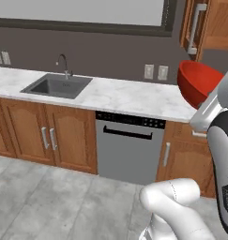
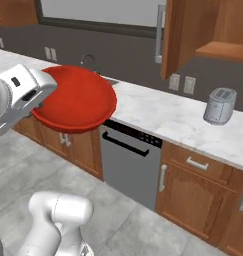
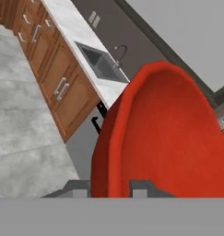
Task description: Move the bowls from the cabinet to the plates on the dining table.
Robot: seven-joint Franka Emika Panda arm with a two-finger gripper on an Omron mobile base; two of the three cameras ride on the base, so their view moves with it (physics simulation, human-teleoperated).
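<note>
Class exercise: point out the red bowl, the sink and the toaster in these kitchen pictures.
red bowl (image 2: 75,102): right base view, middle of its underside.
sink (image 1: 57,86): left base view, basin floor.
toaster (image 2: 219,106): right base view, front face of its body.

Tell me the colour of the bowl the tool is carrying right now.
Glossy red: the bowl shows best in the right base view, with the tool pinching its rim.
</note>
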